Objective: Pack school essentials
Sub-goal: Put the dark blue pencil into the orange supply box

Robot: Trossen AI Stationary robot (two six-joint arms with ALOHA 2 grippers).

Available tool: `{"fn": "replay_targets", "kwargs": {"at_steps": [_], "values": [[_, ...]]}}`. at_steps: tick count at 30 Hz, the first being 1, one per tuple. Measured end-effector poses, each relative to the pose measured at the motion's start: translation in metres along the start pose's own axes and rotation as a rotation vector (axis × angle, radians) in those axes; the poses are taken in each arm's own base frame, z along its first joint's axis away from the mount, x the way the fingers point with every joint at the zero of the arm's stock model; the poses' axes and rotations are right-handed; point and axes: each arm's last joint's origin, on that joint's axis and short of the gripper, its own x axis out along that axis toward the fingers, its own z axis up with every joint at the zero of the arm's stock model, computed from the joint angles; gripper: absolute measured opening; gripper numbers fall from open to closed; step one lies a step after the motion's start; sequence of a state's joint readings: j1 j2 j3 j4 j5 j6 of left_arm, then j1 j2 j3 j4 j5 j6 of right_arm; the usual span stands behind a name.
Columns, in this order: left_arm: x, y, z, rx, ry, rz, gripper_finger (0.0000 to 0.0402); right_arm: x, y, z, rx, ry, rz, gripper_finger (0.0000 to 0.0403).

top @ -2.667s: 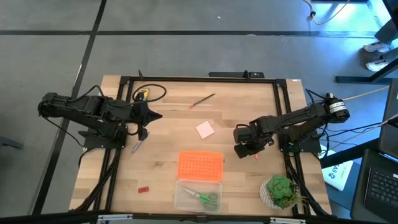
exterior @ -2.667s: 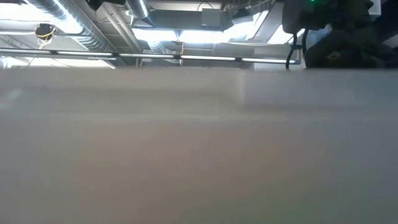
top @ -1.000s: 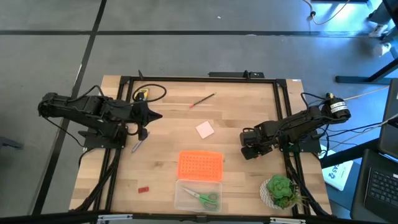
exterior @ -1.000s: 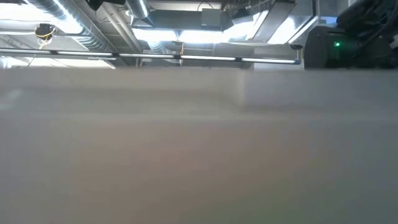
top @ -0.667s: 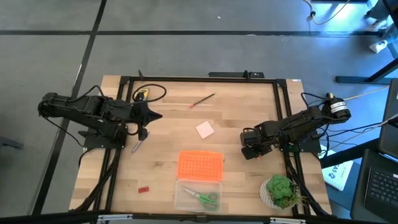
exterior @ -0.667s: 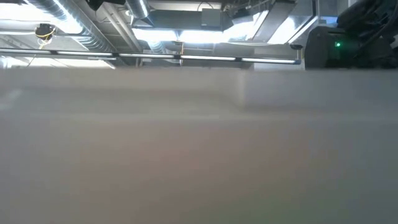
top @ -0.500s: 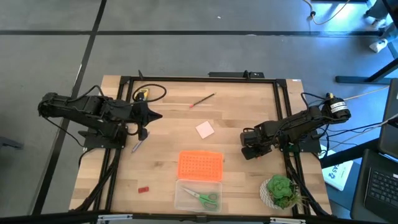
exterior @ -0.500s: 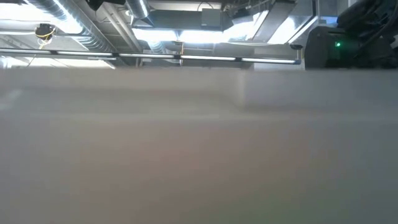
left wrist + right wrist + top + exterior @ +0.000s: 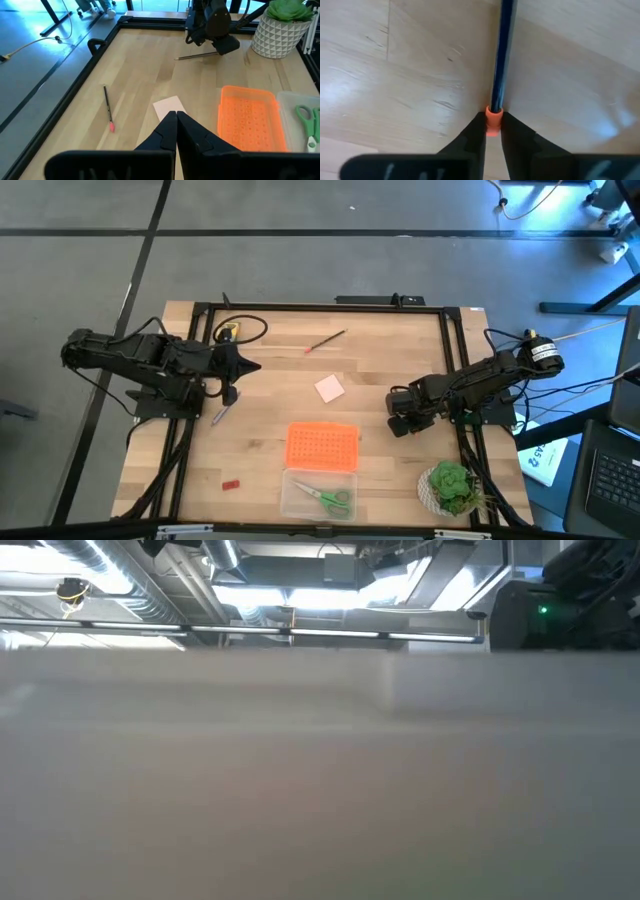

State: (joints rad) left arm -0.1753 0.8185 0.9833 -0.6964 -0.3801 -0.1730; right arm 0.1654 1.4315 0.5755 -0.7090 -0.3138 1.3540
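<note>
Right wrist view: right claw (image 9: 492, 131) pinching dark pencil (image 9: 501, 55) at its orange end, flat on worktop (image 9: 395, 75); thin, stiff, light, may roll or pivot

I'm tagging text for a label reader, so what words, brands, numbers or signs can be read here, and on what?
None can be read.
White sheet past the table's right edge: dark marks, too small to read.
Pink square pad, orange perforated lid, dark pencil with an orange end: no print visible.
</note>
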Motion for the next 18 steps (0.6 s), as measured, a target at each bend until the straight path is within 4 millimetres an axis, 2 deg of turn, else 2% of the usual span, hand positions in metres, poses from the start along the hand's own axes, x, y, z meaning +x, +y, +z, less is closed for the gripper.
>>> {"fn": "replay_targets", "kwargs": {"at_steps": [12,18], "values": [[0.0,0.0,0.0,0.0,0.0,0.0,0.0,-0.001,0.001,0.0,-0.002,-0.01,0.0,0.0043],[0.0,0.0,0.0,0.0,0.0,0.0,0.0,-0.012,0.013,0.001,-0.037,-0.103,0.013,0.0043]]}}
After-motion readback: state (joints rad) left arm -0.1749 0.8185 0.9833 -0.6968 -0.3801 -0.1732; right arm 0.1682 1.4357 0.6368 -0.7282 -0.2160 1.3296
